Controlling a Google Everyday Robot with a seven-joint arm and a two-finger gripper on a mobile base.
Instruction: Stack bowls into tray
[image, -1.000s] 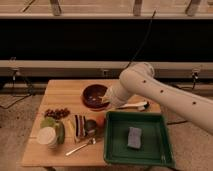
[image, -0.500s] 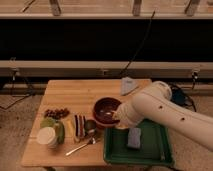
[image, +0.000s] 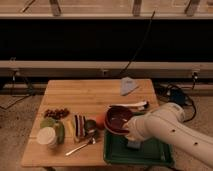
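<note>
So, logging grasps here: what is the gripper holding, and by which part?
The gripper holds the maroon bowl by its near rim, above the tray.

the white arm's gripper (image: 129, 129), fingers closed, holds the glossy maroon round bowl (image: 117, 119). it hangs over the dark green plastic tray's (image: 114, 155) left edge.

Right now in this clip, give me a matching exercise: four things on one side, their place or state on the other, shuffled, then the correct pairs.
Things:
1. maroon bowl
2. green tray
3. gripper
4. light blue cloth

Places or states:
A. lying near the table's far edge
B. sitting at the table's front right corner
C. raised over the tray's left rim
D. shut on the bowl's near rim, at the end of the white arm

Pairs: 1-C, 2-B, 3-D, 4-A
</note>
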